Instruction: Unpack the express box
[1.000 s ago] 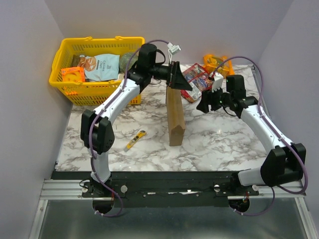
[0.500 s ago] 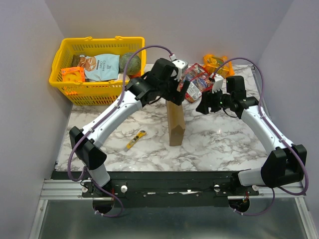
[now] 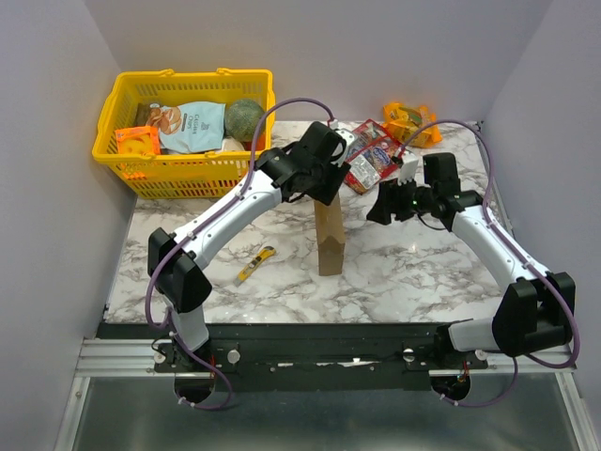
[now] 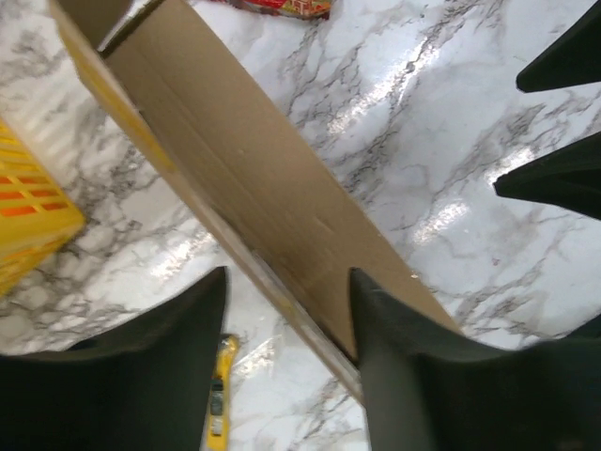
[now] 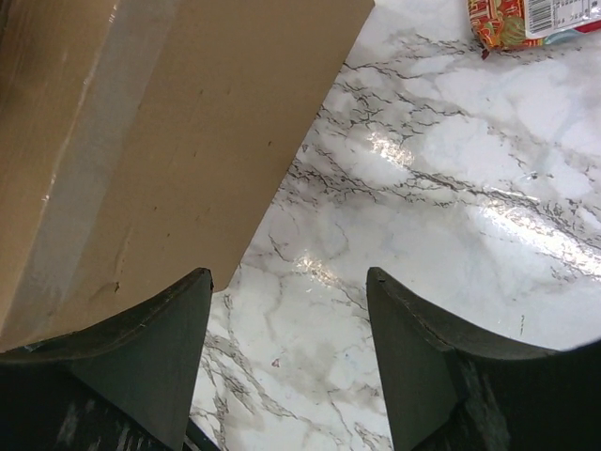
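Brown cardboard express box (image 3: 329,240) upright between half-open left jaws; right jaws agape, empty.

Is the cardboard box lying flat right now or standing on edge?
Standing on edge. The box rises narrow from the marble table, and the left end effector straddles its top edge.

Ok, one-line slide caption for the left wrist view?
Left gripper straddles the top edge of the upright express box, marble table and yellow utility knife below.
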Available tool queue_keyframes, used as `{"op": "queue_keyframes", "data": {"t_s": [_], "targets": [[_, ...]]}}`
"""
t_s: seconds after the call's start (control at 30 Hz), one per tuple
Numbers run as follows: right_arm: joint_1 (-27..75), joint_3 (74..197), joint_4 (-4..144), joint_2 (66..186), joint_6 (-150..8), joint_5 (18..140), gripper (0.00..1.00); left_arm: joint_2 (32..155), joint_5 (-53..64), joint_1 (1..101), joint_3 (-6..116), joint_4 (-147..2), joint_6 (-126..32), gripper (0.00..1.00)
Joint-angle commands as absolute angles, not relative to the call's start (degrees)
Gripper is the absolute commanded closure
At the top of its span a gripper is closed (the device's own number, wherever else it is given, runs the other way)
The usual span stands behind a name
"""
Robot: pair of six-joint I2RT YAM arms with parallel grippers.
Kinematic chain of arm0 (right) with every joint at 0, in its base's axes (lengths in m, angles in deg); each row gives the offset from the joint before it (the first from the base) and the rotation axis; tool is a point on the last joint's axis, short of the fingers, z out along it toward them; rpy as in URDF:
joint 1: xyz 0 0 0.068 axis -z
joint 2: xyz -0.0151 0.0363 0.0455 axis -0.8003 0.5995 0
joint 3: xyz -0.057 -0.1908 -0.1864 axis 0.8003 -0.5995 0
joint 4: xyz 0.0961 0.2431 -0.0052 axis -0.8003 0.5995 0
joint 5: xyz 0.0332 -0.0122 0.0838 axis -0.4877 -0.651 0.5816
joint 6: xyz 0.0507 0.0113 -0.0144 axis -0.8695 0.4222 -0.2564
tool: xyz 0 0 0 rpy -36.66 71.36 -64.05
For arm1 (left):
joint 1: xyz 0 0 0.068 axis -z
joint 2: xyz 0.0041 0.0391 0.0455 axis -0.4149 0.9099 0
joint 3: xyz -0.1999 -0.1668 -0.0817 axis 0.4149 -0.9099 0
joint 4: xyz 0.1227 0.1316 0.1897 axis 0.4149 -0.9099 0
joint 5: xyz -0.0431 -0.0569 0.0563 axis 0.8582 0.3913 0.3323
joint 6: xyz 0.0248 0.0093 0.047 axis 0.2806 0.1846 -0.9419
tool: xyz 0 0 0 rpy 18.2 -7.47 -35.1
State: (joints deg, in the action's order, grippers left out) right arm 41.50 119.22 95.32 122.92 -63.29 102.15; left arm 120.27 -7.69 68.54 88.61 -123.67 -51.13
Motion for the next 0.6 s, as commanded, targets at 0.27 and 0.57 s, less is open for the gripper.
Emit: {"op": "queue_keyframes", "data": {"t_s": [0.27,0.57], "targets": [[40.5,125.4,91.6,123.5,-67.1,107.7,0.26,114.8,3.0,67.1,85.5,-125.7,-57.9,0.90],[30.8,129.3,91.6,124.6,-64.7,108.0,0.28,113.9,3.5,67.0,85.7,-124.6,-61.4,1.00]]}}
